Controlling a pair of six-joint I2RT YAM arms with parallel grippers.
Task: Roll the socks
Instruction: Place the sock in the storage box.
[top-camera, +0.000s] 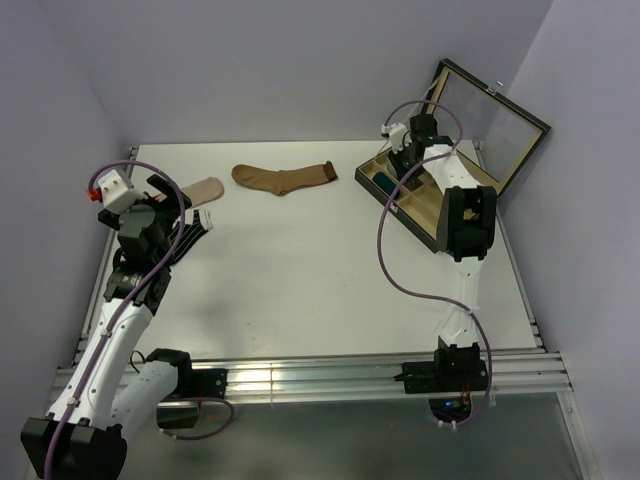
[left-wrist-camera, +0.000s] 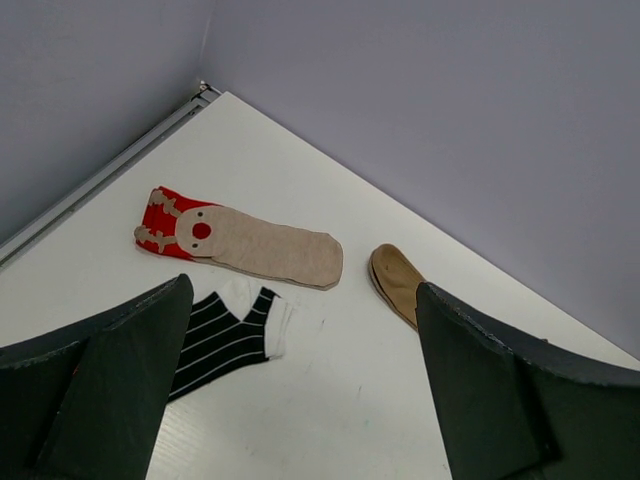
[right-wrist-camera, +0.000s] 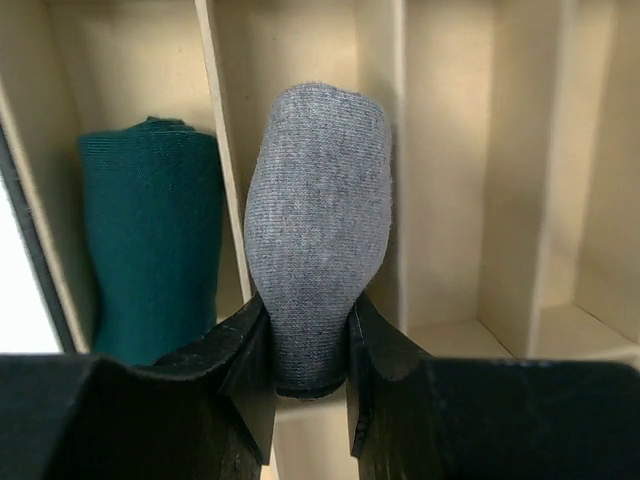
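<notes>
I see open worktop (top-camera: 320, 280) between the arms; the wooden box (top-camera: 500, 130) crowds the far right edge. My right arm stretches over it, right fingers (right-wrist-camera: 245, 350) clamped on the grey sock roll (right-wrist-camera: 318, 230), 1 compartment from the teal roll (right-wrist-camera: 150, 240). Left fingers (left-wrist-camera: 120, 370) hang apart, tilted over the striped sock (left-wrist-camera: 225, 335), near the reindeer sock (left-wrist-camera: 260, 250) and brown sock (top-camera: 285, 178).

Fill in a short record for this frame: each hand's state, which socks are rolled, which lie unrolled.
right hand: shut on a rolled grey sock, at a compartment of the box
left hand: open, holding nothing, above the table
rolled in box: teal sock, in the compartment beside the grey one
unrolled on table: reindeer sock, black striped sock, brown sock
</notes>
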